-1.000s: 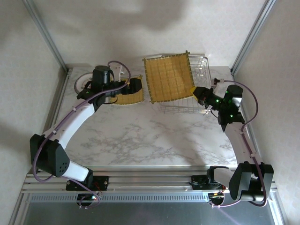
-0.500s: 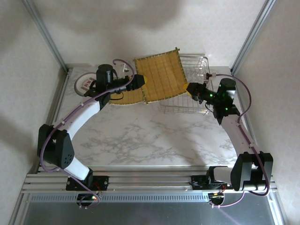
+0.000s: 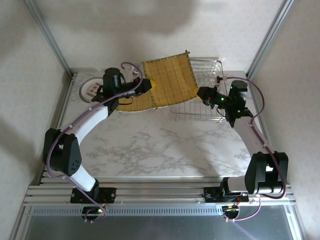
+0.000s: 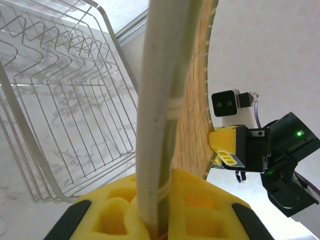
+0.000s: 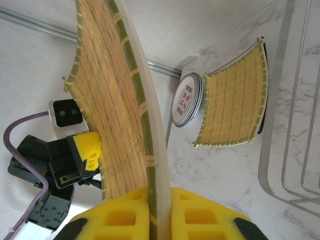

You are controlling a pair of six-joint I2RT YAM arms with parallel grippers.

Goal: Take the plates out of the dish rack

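— Where is the yellow woven square plate point(image 3: 171, 82) sitting?
— It is hanging tilted over the marble table point(image 3: 150, 145), at the left end of the silver wire dish rack point(image 3: 197, 112). The left gripper point(image 3: 150, 84) and right gripper point(image 3: 200, 93) are clamping its opposite edges.

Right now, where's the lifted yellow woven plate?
In the top view the yellow woven plate is held up at back centre, between the left gripper and right gripper, over the left end of the dish rack.

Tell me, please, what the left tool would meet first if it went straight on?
The left tool grips the yellow woven square plate; beyond it, probably the right tool on the plate's far edge.
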